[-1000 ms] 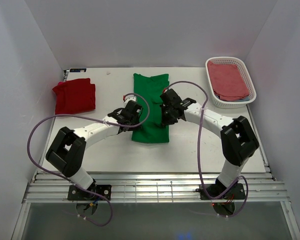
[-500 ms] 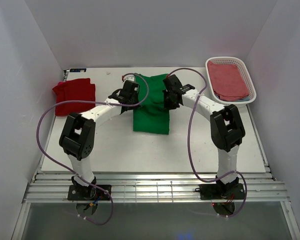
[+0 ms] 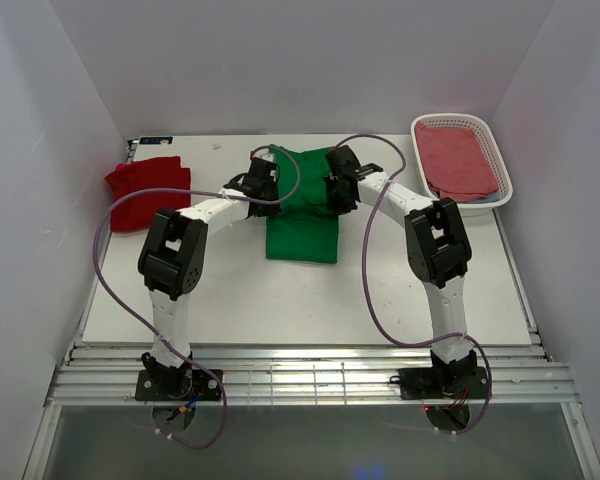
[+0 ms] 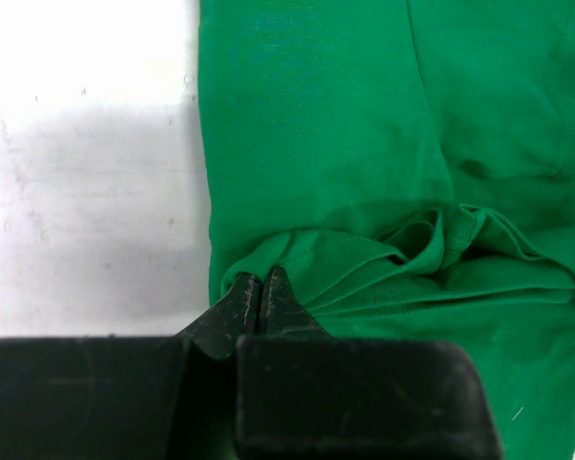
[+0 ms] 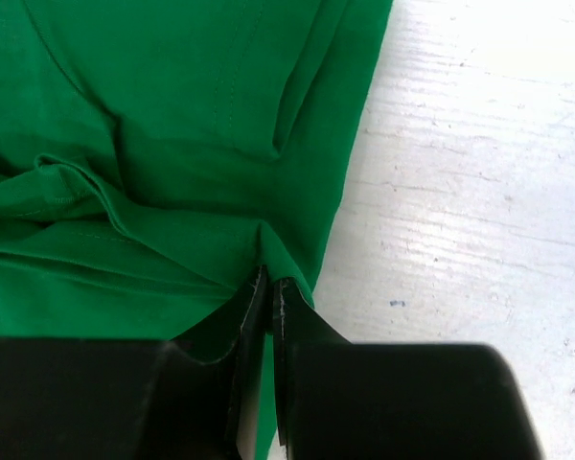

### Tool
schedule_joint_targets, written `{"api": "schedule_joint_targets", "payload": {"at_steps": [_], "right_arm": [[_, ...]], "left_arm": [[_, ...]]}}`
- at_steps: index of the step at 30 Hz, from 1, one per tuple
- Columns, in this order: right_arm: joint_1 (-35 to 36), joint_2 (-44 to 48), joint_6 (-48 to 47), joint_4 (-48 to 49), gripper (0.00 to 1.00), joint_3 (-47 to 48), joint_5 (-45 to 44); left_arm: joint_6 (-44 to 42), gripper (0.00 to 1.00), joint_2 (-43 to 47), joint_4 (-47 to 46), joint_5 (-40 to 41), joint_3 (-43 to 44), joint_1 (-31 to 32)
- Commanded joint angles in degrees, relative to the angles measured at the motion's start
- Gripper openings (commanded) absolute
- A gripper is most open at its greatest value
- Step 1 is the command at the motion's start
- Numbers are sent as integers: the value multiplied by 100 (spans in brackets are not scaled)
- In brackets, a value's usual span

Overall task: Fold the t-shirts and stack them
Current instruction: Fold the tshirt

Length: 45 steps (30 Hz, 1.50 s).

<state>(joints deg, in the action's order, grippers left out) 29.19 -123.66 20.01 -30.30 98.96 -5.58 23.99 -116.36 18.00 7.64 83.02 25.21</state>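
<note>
White tabletop [image 3: 230, 300] fills most of the overhead view, with both arms reaching from its near edge toward the middle rear. The green t-shirt [image 3: 302, 232] lies there as a narrow, lengthwise-folded strip. Its near end is flat on the table and its far part is gathered into wrinkles between the 2 grippers. The red t-shirt [image 3: 148, 190] sits folded at the far left corner, well apart from the green one. A white plastic basket [image 3: 450, 207] stands at the far right, holding a folded pink cloth [image 3: 460, 160]. The left gripper [image 4: 260, 287] has its fingers pressed together on a raised fold at the green t-shirt's left edge. The right gripper [image 5: 266, 287] likewise pinches a fold at the shirt's right edge, its jaws nearly touching, with bare table just beside it.
</note>
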Motion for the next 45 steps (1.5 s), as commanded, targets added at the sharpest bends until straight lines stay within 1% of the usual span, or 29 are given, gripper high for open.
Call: {"api": "schedule_joint_targets", "payload": {"at_steps": [1, 4, 5, 7, 8, 10, 11, 12, 13, 14, 16, 18, 19, 21, 22, 23, 25, 26, 29, 30, 31, 35, 36, 37, 40, 45], "right_arm": [[-62, -141, -181, 60, 8, 370, 49], [-71, -142, -199, 174, 8, 405, -56], [-80, -106, -191, 226, 8, 414, -213], [-80, 7, -260, 350, 13, 475, -399], [-71, 69, -278, 385, 19, 519, -617], [-80, 305, -357, 481, 24, 589, -847], [-80, 403, -366, 516, 28, 590, -1109], [-80, 508, -375, 552, 30, 572, -1216], [-80, 718, -410, 648, 31, 494, -1295], [-71, 816, -410, 683, 33, 432, -1374], [-80, 1157, -393, 858, 35, 117, -1358], [-71, 1361, -270, 938, 35, -147, -1191], [-63, 1536, -217, 1026, 35, -427, -1077], [-54, 1747, -42, 1079, 35, -701, -630], [-54, 1801, 37, 1071, 35, -824, -471], [-54, 1836, 108, 1018, 35, -1052, -139], [-45, 1968, 310, 1018, 35, -1325, 188], [-45, 2012, 380, 1026, 35, -1622, 468], [-45, 2196, 574, 1202, 35, -2142, 979], [-45, 2292, 635, 1385, 35, -2466, 1059], [-45, 2328, 662, 1491, 38, -2626, 1181], [-54, 2329, 802, 1861, 44, -3154, 1805], [-54, 2311, 829, 1905, 44, -3215, 1850], [-45, 2320, 881, 1992, 47, -3338, 1894], [-45, 2311, 952, 2160, 48, -3497, 2026], [-45, 2179, 1101, 2362, 49, -3743, 2193]], "left_arm": [[-228, 0, 8, -235, -210, 354, -78], [-324, 0, -63, -244, -140, 565, -78], [-333, 4, -37, -236, 8, 609, -69], [-403, 14, 42, -244, 246, 776, -78], [-447, 28, 86, -227, 604, 829, -78], [-491, 53, 253, -166, 983, 1014, -78], [-509, 75, 332, -165, 1168, 1049, -78], [-509, 81, 481, -156, 1439, 1093, -78], [-518, 86, 561, -148, 1529, 1093, -78], [-501, 89, 631, -139, 1565, 1093, -78], [-439, 90, 885, -156, 1434, 910, -78], [-247, 90, 1044, -183, 1250, 690, -69], [-176, 91, 1201, -209, 1144, 402, -60], [-9, 91, 1334, -262, 951, 84, -43], [35, 91, 1439, -253, 906, -231, -17], [79, 91, 1492, -244, 863, -391, -16], [255, 91, 1598, -262, 696, -760, -16], [273, 91, 1694, -288, 617, -1083, -16], [308, 91, 1861, -516, 309, -1664, -16], [317, 91, 1897, -673, 247, -1771, -16], [308, 91, 1915, -771, 160, -1885, -16], [291, 93, 1775, -859, -166, -2071, -25], [299, 93, 1722, -912, -184, -2114, -25], [299, 93, 1713, -956, -210, -2150, -25], [308, 93, 1756, -1149, -350, -2255, -25], [369, 93, 1678, -1176, -570, -2255, -25]]}}
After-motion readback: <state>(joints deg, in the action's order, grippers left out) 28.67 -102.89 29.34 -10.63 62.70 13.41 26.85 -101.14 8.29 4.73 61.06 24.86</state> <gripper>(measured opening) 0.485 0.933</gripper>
